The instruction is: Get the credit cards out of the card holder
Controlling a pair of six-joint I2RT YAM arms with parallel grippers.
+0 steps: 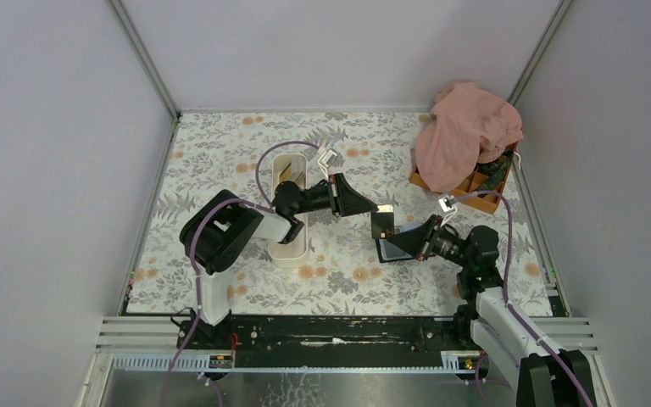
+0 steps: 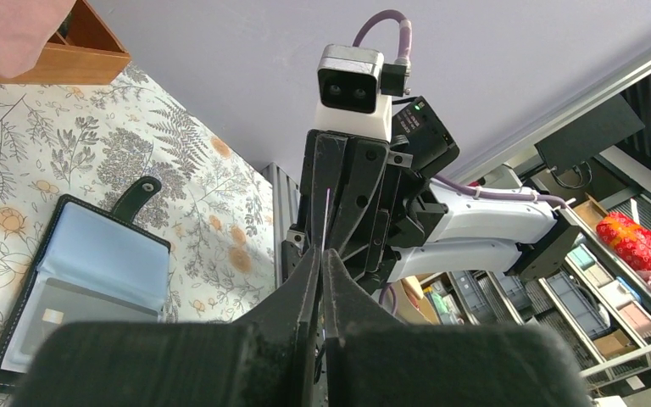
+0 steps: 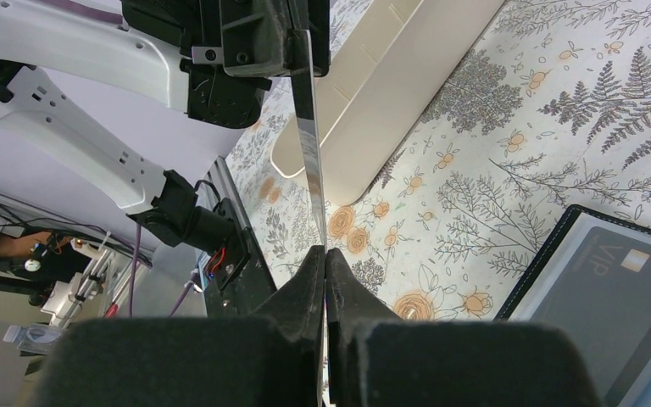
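**Two-claw transfer of a card.** The left claw (image 2: 322, 254) and the right claw (image 3: 325, 253) face each other tip to tip. Each is clamped on an opposite edge of one credit card (image 1: 381, 224), held edge-up above the desk (image 1: 220, 144).

Directly below and just beside the right claw lies the card holder (image 1: 396, 249), opened flat. It sits right of the desk's middle, toward the near edge. A VIP card (image 3: 619, 275) shows in one of its pockets, so the task is judged unfinished.

The white tray (image 1: 289, 248) stands to the left. An orange compartment box (image 1: 475, 183) under a pink cloth (image 1: 466, 131) occupies the far right corner.

**Hazards:**
- If either arm pulls away while both claws grip, the thin card may bend or be torn from one grasp.
- If both claws release together, the card falls onto the holder.
- The holder lies unrestrained, so a low pass by the right claw could push it or fold it shut.
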